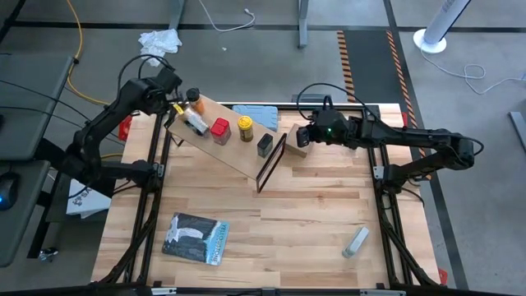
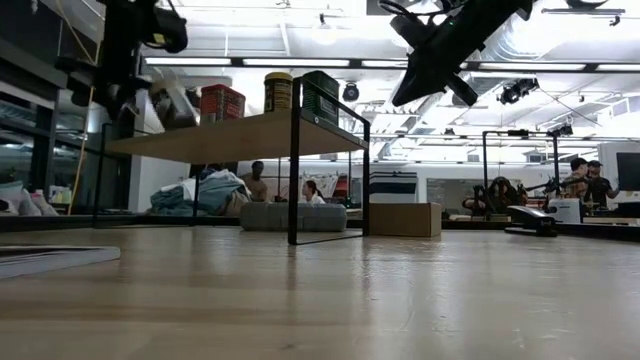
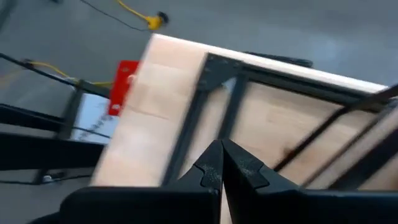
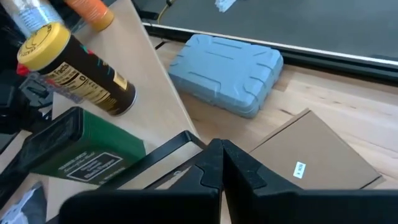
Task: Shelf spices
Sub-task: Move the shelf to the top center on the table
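The shelf runs diagonally between both arms; the left gripper, fingers closed and empty, hangs by its far-left end; the right gripper, likewise closed, is beside the black tin.

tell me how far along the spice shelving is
Looks nearly done: the red tin, yellow jar and dark tin stand on the shelf, with others near its left end. The left gripper hovers by that end, empty and shut. The right gripper is shut near the cardboard box. I see no spices left off the shelf.
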